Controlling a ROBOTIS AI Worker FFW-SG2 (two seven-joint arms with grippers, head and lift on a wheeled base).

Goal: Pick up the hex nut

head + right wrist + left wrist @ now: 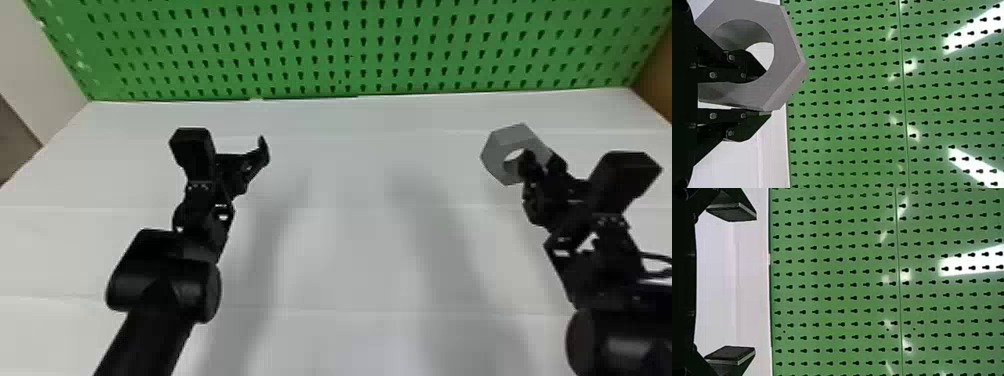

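At the right of the head view, my right gripper [542, 162] is shut on the large grey hex nut [496, 150], holding it above the white table. One finger passes into the nut's hole and the other lies against its outer side. In the right wrist view, the nut [789, 51] has its wall clamped between the fingers of my right gripper [766, 94]. My left gripper [235, 142] is parked over the table's left part, open, with nothing between its fingers. The left wrist view has my left gripper [752, 284] with its fingers wide apart.
A green pegboard [350, 50] stands along the back edge of the white table [340, 240]. Shadows of both arms fall on the tabletop. A pale wall rises at the left, and a brown surface borders the right back corner.
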